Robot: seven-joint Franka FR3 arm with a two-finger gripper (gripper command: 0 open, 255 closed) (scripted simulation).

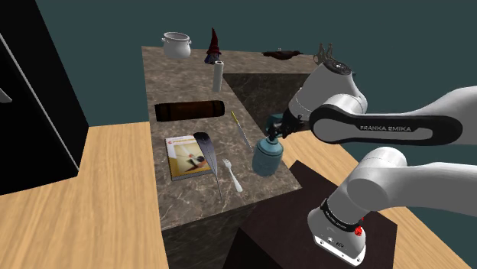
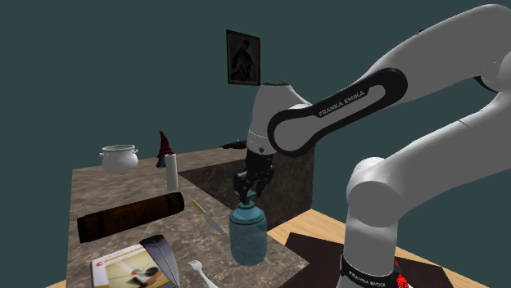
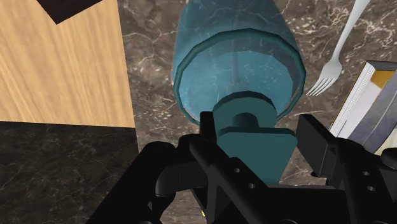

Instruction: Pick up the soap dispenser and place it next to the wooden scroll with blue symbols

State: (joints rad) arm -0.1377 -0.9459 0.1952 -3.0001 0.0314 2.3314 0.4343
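A teal soap dispenser [image 1: 267, 157] [image 2: 247, 236] [image 3: 235, 57] stands upright on the marble counter [image 1: 191, 199], close to the edge nearest the stand. My gripper [image 1: 274, 131] [image 2: 248, 195] [image 3: 254, 127] hangs straight above it and is open. Its fingers flank the pump head; in the wrist view one finger [image 3: 207, 130] touches the head and the other stands a sliver off. The scroll is a dark brown roll [image 1: 189, 111] [image 2: 131, 214] lying across the counter's middle, beyond the dispenser; no blue symbols can be made out on it.
A book [image 1: 187, 157] with a dark feather on it and a white fork [image 1: 233, 176] lie beside the dispenser. A thin stick [image 1: 241, 130] lies between it and the scroll. Farther back stand a white roll [image 1: 218, 76], a white pot [image 1: 176, 44] and a dark pointed figure [image 1: 212, 47].
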